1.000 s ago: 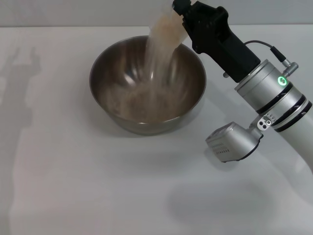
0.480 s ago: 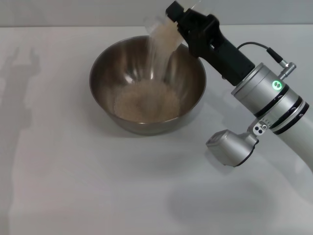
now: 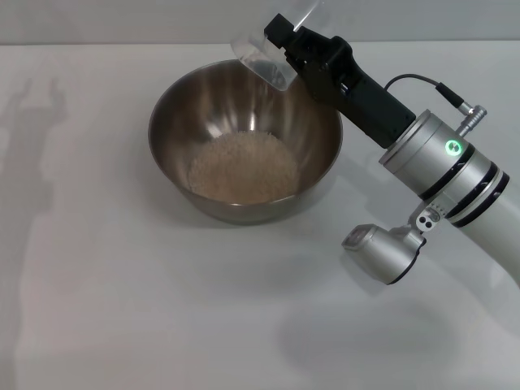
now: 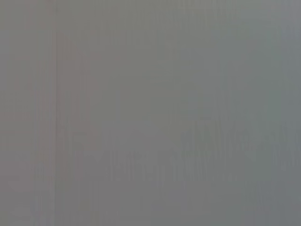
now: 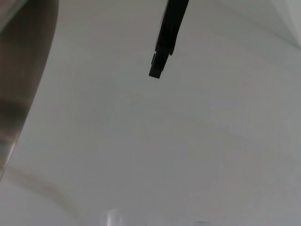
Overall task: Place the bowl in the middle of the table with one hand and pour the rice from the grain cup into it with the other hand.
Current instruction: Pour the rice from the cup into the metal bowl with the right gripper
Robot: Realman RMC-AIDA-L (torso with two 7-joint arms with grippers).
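Clear plastic grain cup (image 3: pixel 272 58) clamped in right end effector (image 3: pixel 294 47), tipped mouth-down over far rim of steel bowl (image 3: pixel 175 110) mid-bench (image 3: pixel 122 309), its beige rice (image 3: pixel 243 166) already heaped inside. Left end effector unseen.

One bowl (image 3: pixel 244 140), one grain cup (image 3: pixel 268 57), one heap of rice (image 3: pixel 242 167), one table (image 3: pixel 162 301).
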